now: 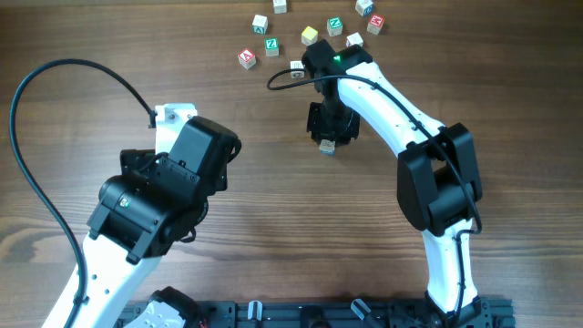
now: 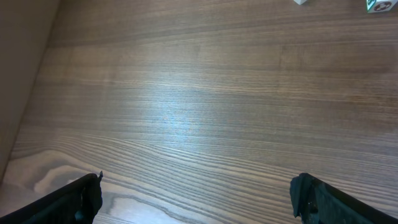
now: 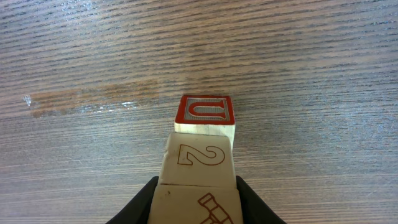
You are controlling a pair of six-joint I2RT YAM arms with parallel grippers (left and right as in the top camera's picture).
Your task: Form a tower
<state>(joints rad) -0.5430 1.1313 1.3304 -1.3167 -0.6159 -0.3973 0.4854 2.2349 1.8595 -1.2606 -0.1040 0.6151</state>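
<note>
Tower (image 1: 327, 147) near the middle of the surface, slightly toward the far edge. From the right wrist, two cubes in line: picture face and a "2" on the nearest, red-edged "U" cube (image 3: 205, 112) at the far end, apparently resting on the wood. Right claw (image 3: 198, 190) closed partway on the nearest cube, fingers flush against both sides. Loose cubes (image 1: 271, 44) scattered along the far edge, well apart. Left claw (image 2: 196, 199) toward the left edge, spread wide, holding nothing.
</note>
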